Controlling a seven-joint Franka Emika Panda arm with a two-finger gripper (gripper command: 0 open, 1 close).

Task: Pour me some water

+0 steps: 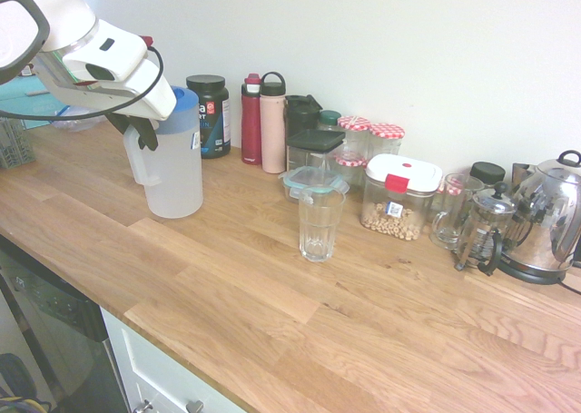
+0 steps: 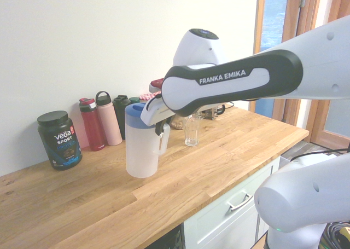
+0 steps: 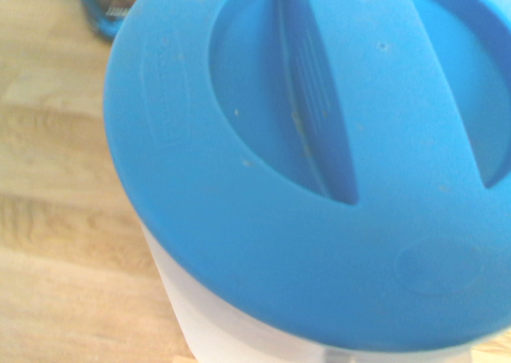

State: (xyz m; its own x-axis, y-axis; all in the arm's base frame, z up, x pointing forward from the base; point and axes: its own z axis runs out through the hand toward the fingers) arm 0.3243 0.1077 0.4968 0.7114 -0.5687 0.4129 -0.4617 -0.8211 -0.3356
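1. My fingers (image 1: 143, 133) are clamped shut on the jug's (image 1: 172, 172) side handle (image 2: 163, 143), upper left of the first exterior shot. The jug is held up off the table (image 1: 272, 304).
2. Handling guess: if there's much water in it, it'll be heavy and sloshy, and gripping by the handle means the weight hangs off to one side. The plastic looks stiff but smooth, so it might twist in the grip when tipped. The handle is the right spot, I reckon; the body's too wide.
3. Looks: tall, frosted white, see-through-ish, with a blue lid (image 3: 319, 155) that fills the wrist view. The water itself I can't really make out.
4. The glass (image 1: 320, 222) is centre frame, well apart from the jug. It looks fragile, so easy near the rim.
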